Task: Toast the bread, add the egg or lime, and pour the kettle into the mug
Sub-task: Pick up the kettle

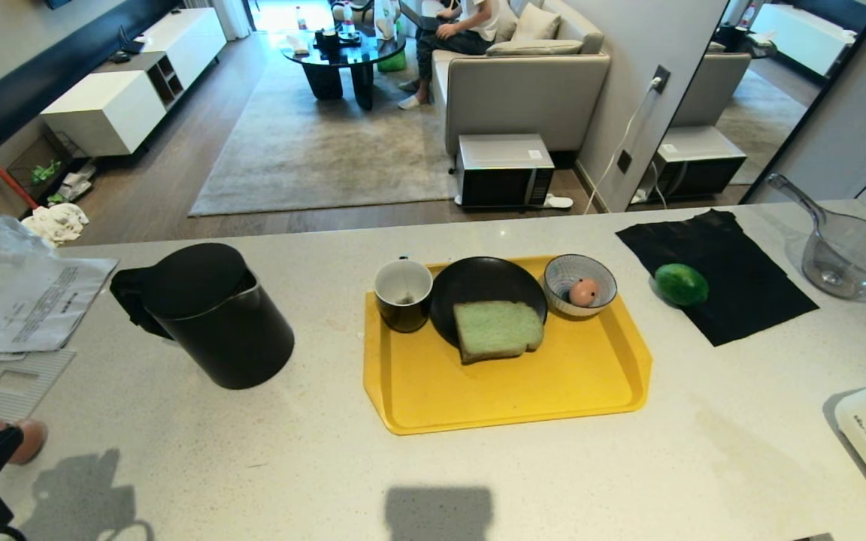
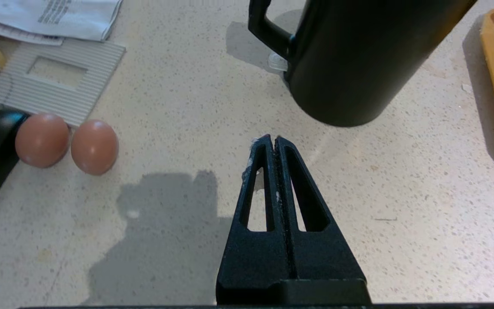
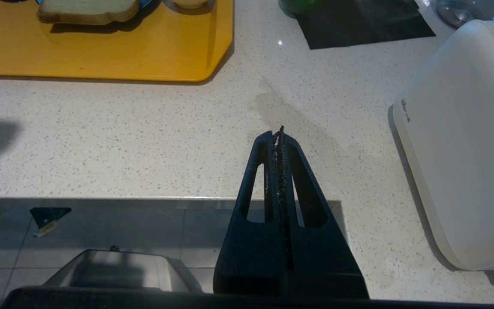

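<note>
Not everything looks done yet: the bread [image 1: 498, 330] lies untoasted on its black plate [image 1: 478, 282], egg [image 1: 584, 291] in its bowl — kettle [image 2: 358, 60] just ahead of the closed, empty left gripper [image 2: 272, 139]; right gripper [image 3: 279, 131] closed too, parked.

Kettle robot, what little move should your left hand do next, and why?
Probably open the fingers and ease toward the kettle's handle. The left gripper is shut, empty, hovering over bare counter short of the kettle, and the mug on the tray awaits pouring.
</note>
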Robot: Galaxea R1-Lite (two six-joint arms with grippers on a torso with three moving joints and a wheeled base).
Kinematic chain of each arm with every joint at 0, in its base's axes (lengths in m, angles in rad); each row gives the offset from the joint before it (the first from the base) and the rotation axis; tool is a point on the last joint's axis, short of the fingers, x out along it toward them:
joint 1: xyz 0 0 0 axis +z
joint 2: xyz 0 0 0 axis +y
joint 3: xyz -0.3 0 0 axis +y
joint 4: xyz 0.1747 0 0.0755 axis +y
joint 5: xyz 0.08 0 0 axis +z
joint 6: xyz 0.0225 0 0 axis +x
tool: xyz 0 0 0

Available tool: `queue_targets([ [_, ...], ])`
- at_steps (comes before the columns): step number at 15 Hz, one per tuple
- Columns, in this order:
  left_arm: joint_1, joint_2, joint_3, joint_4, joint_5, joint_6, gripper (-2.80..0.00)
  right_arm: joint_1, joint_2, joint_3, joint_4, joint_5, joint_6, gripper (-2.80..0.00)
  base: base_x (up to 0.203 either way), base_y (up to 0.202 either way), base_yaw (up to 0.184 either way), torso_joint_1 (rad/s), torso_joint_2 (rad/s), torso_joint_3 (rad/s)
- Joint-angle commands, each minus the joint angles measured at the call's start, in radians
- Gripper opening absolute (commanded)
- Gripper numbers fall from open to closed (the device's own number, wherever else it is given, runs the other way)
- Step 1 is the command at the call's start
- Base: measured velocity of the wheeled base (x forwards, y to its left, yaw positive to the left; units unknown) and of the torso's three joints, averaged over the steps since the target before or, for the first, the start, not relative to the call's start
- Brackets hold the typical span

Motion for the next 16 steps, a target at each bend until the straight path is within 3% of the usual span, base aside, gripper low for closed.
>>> queue_targets([
  [1, 0.001, 0.113, 0.022, -0.07, -0.007, 0.002, -2.8, 0.001, 0.0, 0.001, 0.0, 0.0, -0.001, -2.8, 0.0, 0.0, 0.0, 0.0, 0.0, 0.0],
  [7, 0.023, 0.306, 0.002, -0.258, -0.015, 0.002, -2.8, 0.001, 0.0, 0.0, 0.0, 0.0, -0.001, -2.8, 0.0, 0.0, 0.0, 0.0, 0.0, 0.0],
  [9, 0.03, 0.366, -0.061, -0.267, -0.025, 0.002, -2.8, 0.001, 0.0, 0.0, 0.0, 0.0, -0.001, -2.8, 0.0, 0.0, 0.0, 0.0, 0.0, 0.0],
  [12, 0.032, 0.442, -0.179, -0.264, -0.097, 0.003, -2.8, 0.001, 0.0, 0.0, 0.0, 0.0, -0.001, -2.8, 0.0, 0.0, 0.0, 0.0, 0.0, 0.0],
  [16, 0.033, 0.526, -0.296, -0.264, -0.112, 0.006, -2.8, 0.001, 0.0, 0.0, 0.0, 0.0, -0.001, -2.8, 0.0, 0.0, 0.0, 0.0, 0.0, 0.0],
])
